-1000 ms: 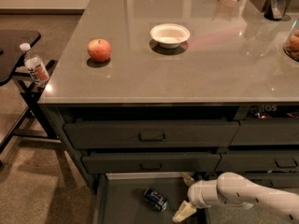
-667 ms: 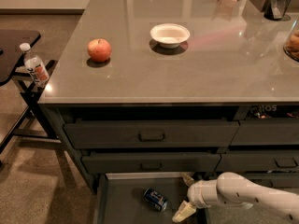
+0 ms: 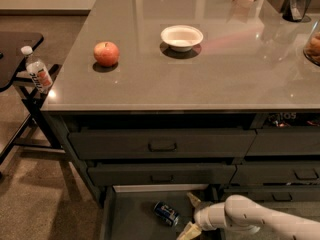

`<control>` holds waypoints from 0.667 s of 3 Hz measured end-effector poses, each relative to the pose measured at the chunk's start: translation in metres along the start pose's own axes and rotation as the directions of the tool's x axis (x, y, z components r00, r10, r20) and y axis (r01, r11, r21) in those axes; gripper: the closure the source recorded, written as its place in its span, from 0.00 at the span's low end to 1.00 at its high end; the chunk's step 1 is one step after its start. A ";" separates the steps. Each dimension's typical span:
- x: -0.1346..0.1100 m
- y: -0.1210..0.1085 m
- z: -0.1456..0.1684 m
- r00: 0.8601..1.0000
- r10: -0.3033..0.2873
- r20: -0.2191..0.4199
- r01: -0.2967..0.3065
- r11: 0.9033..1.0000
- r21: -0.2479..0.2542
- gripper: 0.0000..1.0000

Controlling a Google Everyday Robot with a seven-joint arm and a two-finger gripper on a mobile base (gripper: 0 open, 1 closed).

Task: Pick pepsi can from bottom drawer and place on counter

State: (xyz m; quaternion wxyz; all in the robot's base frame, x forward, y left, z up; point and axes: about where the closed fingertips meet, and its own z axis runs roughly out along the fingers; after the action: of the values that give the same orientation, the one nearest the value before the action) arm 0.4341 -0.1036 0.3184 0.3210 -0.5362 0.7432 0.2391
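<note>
Pepsi can (image 3: 166, 213) beside jaws, bottom drawer (image 3: 131, 215)

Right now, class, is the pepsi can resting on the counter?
No, the pepsi can lies in the open bottom drawer beside the open gripper, not up on the counter.

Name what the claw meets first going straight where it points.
Probably the pepsi can, lying in the bottom drawer just ahead of the open claw, though depth is unclear.
</note>
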 end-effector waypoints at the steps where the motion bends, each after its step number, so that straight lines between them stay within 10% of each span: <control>1: 0.017 0.003 0.029 0.998 0.036 0.051 -0.037 0.999 0.011 0.00; 2: 0.031 0.001 0.052 0.994 0.057 0.090 -0.060 0.998 0.035 0.00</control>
State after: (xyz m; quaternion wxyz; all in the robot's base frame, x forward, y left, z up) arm 0.4378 -0.0868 0.2607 0.3567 -0.4969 0.7478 0.2581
